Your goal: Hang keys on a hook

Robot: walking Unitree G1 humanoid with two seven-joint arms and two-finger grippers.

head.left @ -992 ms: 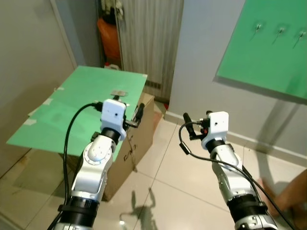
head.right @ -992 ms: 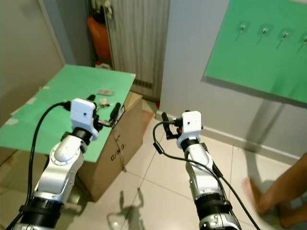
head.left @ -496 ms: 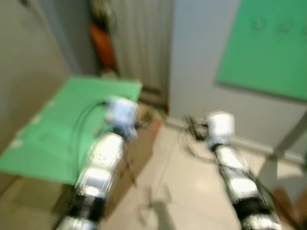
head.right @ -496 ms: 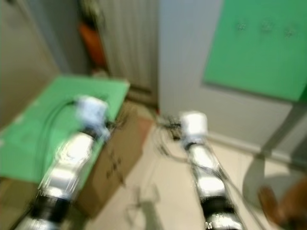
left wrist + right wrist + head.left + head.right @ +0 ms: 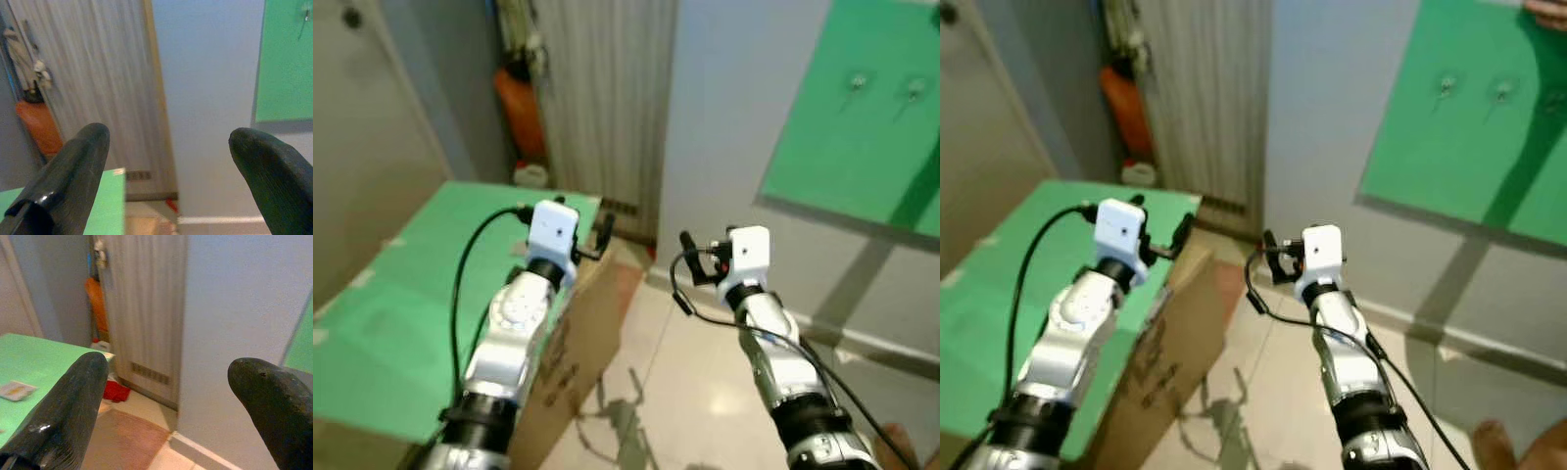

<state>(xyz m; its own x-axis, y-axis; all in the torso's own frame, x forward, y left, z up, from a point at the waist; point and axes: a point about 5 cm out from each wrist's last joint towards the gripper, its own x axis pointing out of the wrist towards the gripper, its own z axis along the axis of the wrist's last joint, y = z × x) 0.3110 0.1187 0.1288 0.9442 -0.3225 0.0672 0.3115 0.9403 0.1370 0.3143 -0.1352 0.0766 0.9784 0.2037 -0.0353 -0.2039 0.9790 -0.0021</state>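
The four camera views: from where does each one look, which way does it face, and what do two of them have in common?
Left eye view: on the head, facing forward and down; green table, cardboard box, green board with hooks; both silver arms, left gripper, right gripper.
Right eye view: same head, same scene, shifted slightly.
Left wrist view: along its two black fingers, open, toward the grey door and wall.
Right wrist view: along its open fingers, toward the door and table.
Shared: both wrist views show the orange object.
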